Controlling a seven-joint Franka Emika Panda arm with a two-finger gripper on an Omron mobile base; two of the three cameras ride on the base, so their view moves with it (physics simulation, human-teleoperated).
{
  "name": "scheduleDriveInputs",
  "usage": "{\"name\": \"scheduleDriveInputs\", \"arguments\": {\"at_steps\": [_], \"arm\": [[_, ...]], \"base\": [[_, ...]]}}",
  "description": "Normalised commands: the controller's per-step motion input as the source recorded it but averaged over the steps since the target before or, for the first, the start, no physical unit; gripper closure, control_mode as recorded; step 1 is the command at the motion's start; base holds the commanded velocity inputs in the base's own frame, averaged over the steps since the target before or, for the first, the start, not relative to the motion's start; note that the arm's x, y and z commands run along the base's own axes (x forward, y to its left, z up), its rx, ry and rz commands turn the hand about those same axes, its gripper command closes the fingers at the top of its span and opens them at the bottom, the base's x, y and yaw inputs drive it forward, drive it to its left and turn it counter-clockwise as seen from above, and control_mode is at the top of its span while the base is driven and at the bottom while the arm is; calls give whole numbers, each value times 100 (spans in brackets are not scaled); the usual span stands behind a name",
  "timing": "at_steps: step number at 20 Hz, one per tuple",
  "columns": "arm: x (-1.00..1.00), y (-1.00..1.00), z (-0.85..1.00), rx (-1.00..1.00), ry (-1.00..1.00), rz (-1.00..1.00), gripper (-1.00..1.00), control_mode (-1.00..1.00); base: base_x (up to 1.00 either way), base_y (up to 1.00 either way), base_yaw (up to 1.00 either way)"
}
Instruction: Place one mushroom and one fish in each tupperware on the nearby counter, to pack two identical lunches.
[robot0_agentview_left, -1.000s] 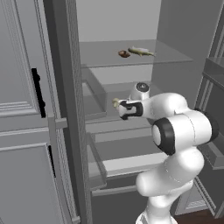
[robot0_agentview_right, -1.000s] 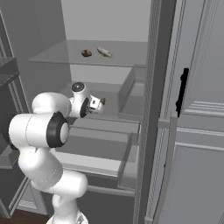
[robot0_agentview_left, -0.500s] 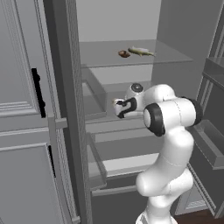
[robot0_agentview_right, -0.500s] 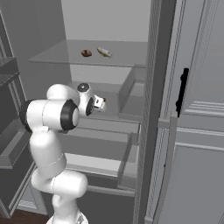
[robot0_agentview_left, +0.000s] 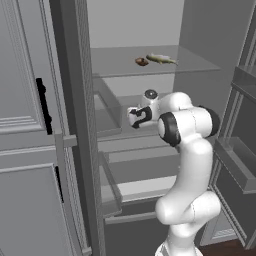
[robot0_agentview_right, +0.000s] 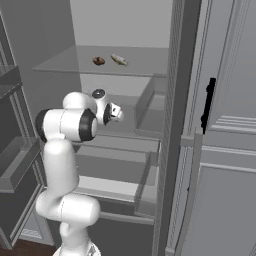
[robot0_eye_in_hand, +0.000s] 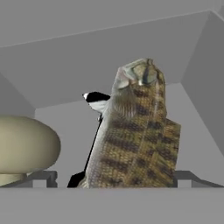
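My gripper (robot0_agentview_left: 134, 117) sits with a fish between its jaws, raised at about mid-height of the open cabinet, under the glass shelf (robot0_agentview_left: 200, 62) and pointing toward the cabinet's left side wall in the left base view. From the right base view I see the gripper (robot0_agentview_right: 120, 113) at the end of the bent white arm (robot0_agentview_right: 65, 125), in front of the cabinet's inner compartment and clear of the shelf above it

In the hand view I have 2 dark fingertips (robot0_eye_in_hand: 43, 177) low in the picture, 1 at each side, and between them rises a mottled brown fish (robot0_eye_in_hand: 135, 135), seen lengthwise, with its head end toward the top. Whether the fish touches my fingertips I cannot tell; it fills the gap between them in this view. Just beside it, at the left edge, sits a pale rounded mushroom (robot0_eye_in_hand: 24, 146), apart from the fish by a narrow strip of grey

On the glass shelf I see 1 fish (robot0_agentview_left: 161, 59) near the middle, lying flat, and 1 small brown mushroom (robot0_agentview_left: 141, 62) just beside it on its left in the left base view. In the right base view the same fish (robot0_agentview_right: 119, 60) lies right of the mushroom (robot0_agentview_right: 98, 61)
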Motion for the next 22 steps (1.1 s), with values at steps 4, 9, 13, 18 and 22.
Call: {"name": "scheduleDriveInputs", "arguments": {"at_steps": [4,9,13,18,22], "arm": [[-15,0,-61,0,2,-9,100,-100],[-65,-1,-18,0,-3,-2,100,-100],[-100,-1,1,2,0,0,100,-100],[-100,-15,29,2,-3,0,100,-100],[-100,-11,83,0,0,0,100,-100]], "base": [[0,0,0],[0,0,0],[0,0,0],[0,0,0],[0,0,0]]}}
